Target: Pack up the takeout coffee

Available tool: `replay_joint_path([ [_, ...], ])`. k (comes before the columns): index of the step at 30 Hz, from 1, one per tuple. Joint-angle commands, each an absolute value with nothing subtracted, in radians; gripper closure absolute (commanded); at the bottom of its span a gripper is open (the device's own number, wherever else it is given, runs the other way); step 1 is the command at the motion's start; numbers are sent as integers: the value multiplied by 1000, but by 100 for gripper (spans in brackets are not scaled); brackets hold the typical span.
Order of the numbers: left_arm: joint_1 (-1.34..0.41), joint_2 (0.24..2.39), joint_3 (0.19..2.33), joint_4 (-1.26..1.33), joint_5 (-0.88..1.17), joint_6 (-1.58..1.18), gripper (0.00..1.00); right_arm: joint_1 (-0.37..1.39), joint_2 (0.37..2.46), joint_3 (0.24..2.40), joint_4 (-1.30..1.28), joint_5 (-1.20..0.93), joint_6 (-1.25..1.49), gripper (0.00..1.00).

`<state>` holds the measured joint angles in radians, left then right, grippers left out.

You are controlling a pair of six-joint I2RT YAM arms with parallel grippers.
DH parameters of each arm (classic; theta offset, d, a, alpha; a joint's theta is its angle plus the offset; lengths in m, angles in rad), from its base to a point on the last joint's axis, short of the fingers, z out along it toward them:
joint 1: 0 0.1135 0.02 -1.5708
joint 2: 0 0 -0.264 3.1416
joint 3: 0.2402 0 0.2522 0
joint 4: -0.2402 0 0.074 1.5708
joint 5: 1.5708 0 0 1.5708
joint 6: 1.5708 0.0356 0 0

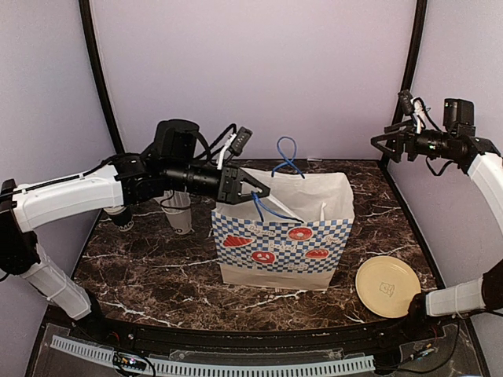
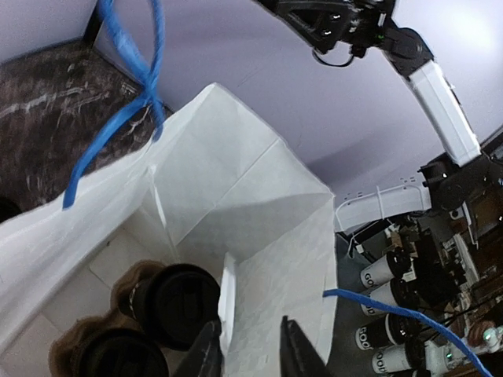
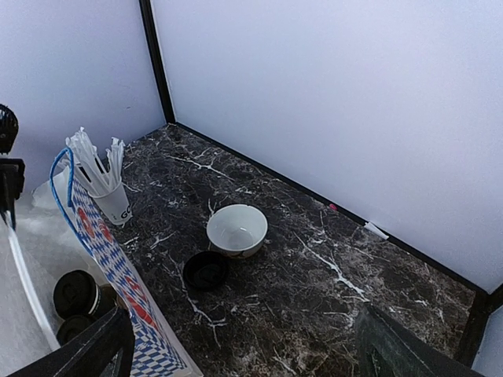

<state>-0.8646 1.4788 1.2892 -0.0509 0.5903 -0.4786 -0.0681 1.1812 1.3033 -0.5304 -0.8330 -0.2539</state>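
- Dark marbled tabletop between lavender walls; a checked paper bag printed with doughnuts stands mid-frame in the overhead view, mouth up.
- Left gripper sits at the bag's upper-left rim. Its fingers are parted a little either side of a paper-wrapped straw and not clamped on it. I'd guess it is there to keep the mouth spread.
- Takeout coffee cups, lids on, sit in a cardboard carrier on the bag's floor, lower left of the left wrist view.
- Right gripper hangs high at upper right, fingers spread wide and empty, well apart from the bag. It is probably parked out of the way.
- Yellow plate lies lower right, near the bag.
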Motion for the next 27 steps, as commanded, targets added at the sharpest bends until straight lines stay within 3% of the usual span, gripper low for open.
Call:
replay_joint_path([
  [1, -877, 1501, 1362, -87, 527, -423, 59, -64, 1174, 1321, -526, -822, -269, 1],
  [6, -877, 1438, 1427, -234, 341, -311, 38, -64, 1166, 1312, -502, -766, -219, 1],
  [15, -835, 1285, 1467, -444, -86, -88, 14, -64, 1147, 1342, -411, -431, -8, 1],
  [21, -703, 1150, 1401, -478, -325, -38, 2, -65, 1124, 1361, -411, -327, 37, 1],
  [27, -662, 1074, 1291, -375, -510, 86, 1, -66, 1112, 1330, -380, -383, 53, 1],
])
